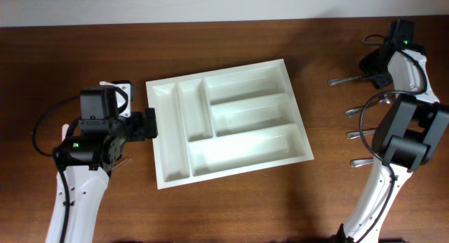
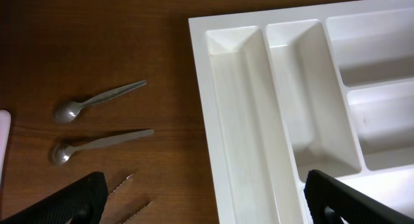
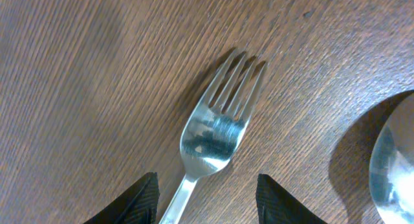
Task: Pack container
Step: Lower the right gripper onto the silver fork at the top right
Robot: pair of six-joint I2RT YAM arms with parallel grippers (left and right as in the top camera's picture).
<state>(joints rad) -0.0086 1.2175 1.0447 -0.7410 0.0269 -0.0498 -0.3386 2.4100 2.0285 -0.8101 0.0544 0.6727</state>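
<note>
**Right jaws poised over a fork (image 3: 213,136) on the bench (image 3: 77,88)**
My right jaws stand apart astride the fork's neck, gripping nothing; I judge a straight drop and a centred pinch best. My left jaws gape wide at the left rim of the empty cutlery tray (image 1: 245,150), which sits mid-bench.

Brown wooden table (image 1: 224,211), fork (image 3: 217,130) flat on it, small spoon (image 2: 97,98) beside another (image 2: 97,144).

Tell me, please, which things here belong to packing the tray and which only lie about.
For the job: large white plastic cutlery tray; shiny metal fork; small metal teaspoon; second teaspoon; serrated metal knife tip.
Lying about: perhaps a pale object, cut off at the left wrist view's edge, unidentifiable.
</note>
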